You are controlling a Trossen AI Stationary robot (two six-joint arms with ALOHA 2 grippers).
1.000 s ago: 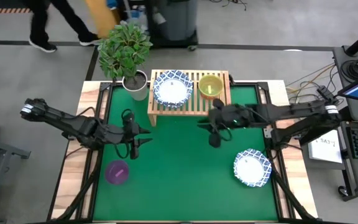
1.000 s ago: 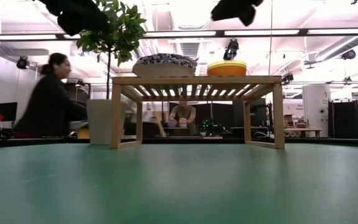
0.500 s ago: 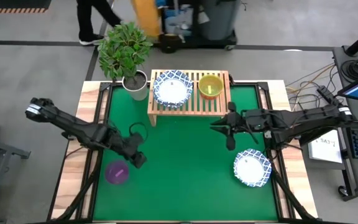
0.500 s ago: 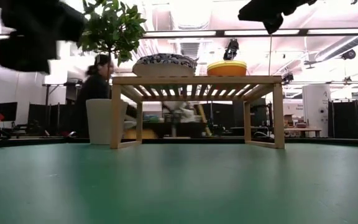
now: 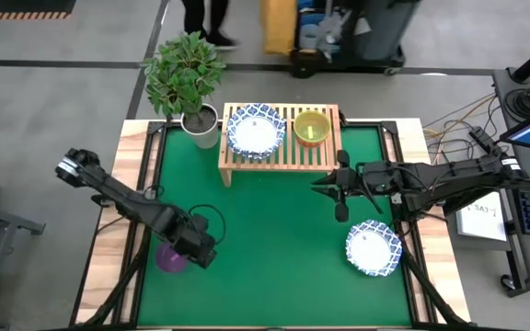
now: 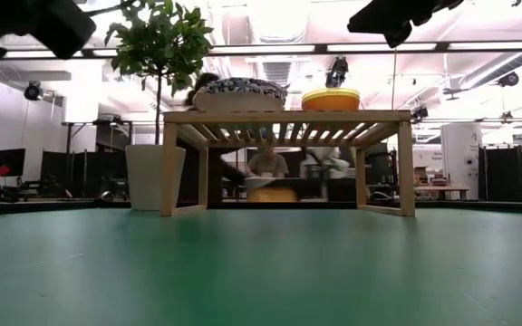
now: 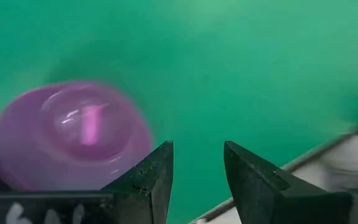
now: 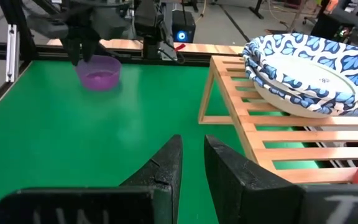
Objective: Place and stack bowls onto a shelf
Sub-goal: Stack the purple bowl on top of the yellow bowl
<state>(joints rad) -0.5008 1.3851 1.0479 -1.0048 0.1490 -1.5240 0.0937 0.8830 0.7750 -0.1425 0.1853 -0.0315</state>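
High view: green mat (image 5: 274, 248) mid-table bare

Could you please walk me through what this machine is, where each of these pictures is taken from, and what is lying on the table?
It is a robot with two dark arms at a green table. One picture looks straight down, one looks level across the tabletop, and two come from cameras on the arms' wrists.

On the wooden shelf sit a white bowl with a blue rim and a yellow-green bowl. A potted plant stands beside it. Another blue-rimmed bowl and a purple bowl lie on the table.

The left gripper hovers open by the purple bowl, holding nothing. The right gripper waits in front of the shelf, empty, fingers slightly apart.
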